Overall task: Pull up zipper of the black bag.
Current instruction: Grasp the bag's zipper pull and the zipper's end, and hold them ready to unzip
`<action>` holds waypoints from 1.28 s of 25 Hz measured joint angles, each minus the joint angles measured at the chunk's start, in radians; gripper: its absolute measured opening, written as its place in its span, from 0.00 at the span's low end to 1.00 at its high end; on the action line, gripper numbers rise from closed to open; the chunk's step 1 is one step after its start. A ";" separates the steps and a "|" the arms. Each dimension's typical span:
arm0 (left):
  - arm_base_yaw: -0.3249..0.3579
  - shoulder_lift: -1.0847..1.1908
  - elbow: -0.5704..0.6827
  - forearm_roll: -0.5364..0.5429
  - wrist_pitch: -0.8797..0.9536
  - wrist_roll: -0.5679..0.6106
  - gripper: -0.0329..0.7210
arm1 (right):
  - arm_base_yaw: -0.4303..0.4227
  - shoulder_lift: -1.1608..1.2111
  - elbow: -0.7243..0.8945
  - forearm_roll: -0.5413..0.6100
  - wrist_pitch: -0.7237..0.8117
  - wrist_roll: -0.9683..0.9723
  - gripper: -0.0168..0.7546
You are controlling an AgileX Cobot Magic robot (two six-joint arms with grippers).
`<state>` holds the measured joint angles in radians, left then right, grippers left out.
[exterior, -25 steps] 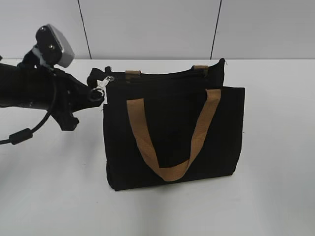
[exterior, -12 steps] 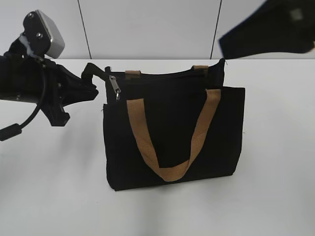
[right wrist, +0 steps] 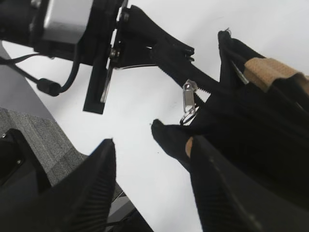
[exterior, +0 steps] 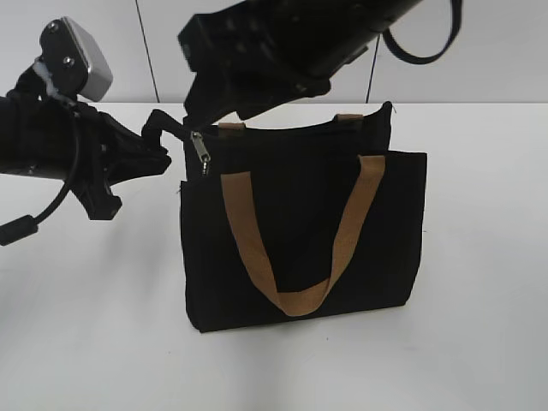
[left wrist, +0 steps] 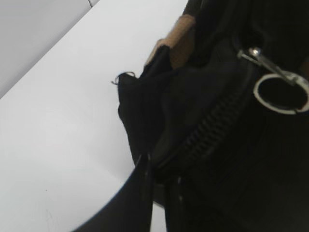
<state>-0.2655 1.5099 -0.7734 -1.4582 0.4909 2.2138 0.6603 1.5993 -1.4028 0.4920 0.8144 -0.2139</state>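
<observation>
- Zipper (exterior: 282,130): a black toothed line along the top edge of the black bag (exterior: 300,240); its silver pull (exterior: 200,152) hangs at the bag's upper left corner, ending in a small ring (left wrist: 281,92) seen close in the left wrist view.
- Black bag: stands upright on the white table (exterior: 479,325), with one tan strap handle (exterior: 295,231) looping down its front panel.
- Left gripper (exterior: 158,154): reaches in from the left at the bag's upper left corner, pinched shut on the black fabric tail (right wrist: 161,48) at the zipper's end, which arches from the bag to the fingers.
- Right gripper (right wrist: 152,159): hangs above the bag's upper left corner, near the pull; its two dark fingers (right wrist: 96,183) stand spread apart with nothing between them, the pull lying beyond the gap.
- Right arm (exterior: 282,43): crosses the top of the exterior view, in front of the wall.
</observation>
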 joint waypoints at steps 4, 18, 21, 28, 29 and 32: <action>0.000 0.000 0.000 0.000 -0.001 0.000 0.08 | 0.026 0.091 -0.096 -0.063 0.023 0.121 0.53; 0.000 -0.081 0.001 0.033 -0.063 0.000 0.07 | 0.027 0.195 -0.136 -0.077 0.099 0.227 0.52; 0.000 -0.110 0.001 0.046 -0.067 -0.001 0.07 | 0.027 0.192 -0.136 -0.080 0.097 0.228 0.52; -0.001 -0.207 0.001 0.052 -0.092 -0.001 0.07 | 0.027 0.131 -0.155 -0.093 0.090 0.248 0.52; -0.001 -0.222 0.001 0.052 -0.096 -0.001 0.07 | 0.027 0.129 -0.155 -0.093 0.090 0.252 0.52; -0.001 -0.253 0.001 0.052 -0.099 -0.001 0.07 | 0.027 0.129 -0.155 -0.094 0.090 0.267 0.52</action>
<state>-0.2668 1.2571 -0.7725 -1.4061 0.3915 2.2127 0.6875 1.7281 -1.5578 0.3984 0.9048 0.0528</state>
